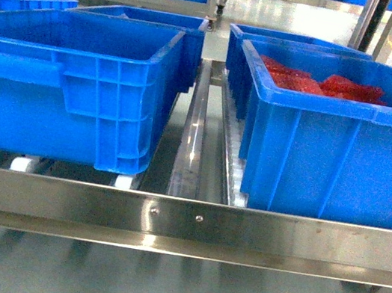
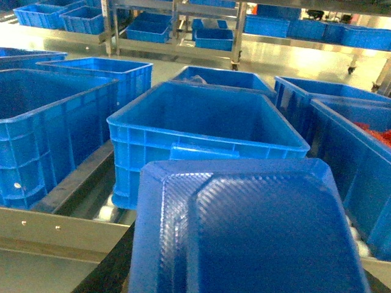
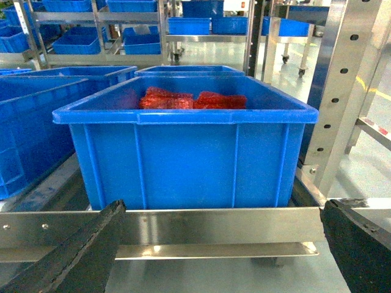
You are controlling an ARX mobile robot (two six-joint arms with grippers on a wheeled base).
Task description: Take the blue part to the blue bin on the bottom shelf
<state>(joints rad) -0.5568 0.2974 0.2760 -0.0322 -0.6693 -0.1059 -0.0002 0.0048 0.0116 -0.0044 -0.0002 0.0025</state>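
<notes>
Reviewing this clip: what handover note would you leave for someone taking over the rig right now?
Left gripper: shut on the blue part, held short of the blue bin, at the front of the bottom shelf.
Right gripper: open, empty, facing the crate with red packets.
Done: part picked.
Left: carry it over the bin's rim and release; the bin looks empty.

Many blue crates (image 1: 70, 86), several shelves (image 1: 182, 224)

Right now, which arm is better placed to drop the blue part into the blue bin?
Left. Its wrist view shows the blue part right before the blue bin, which looks empty. The right wrist faces the crate with red packets, jaws empty.
</notes>
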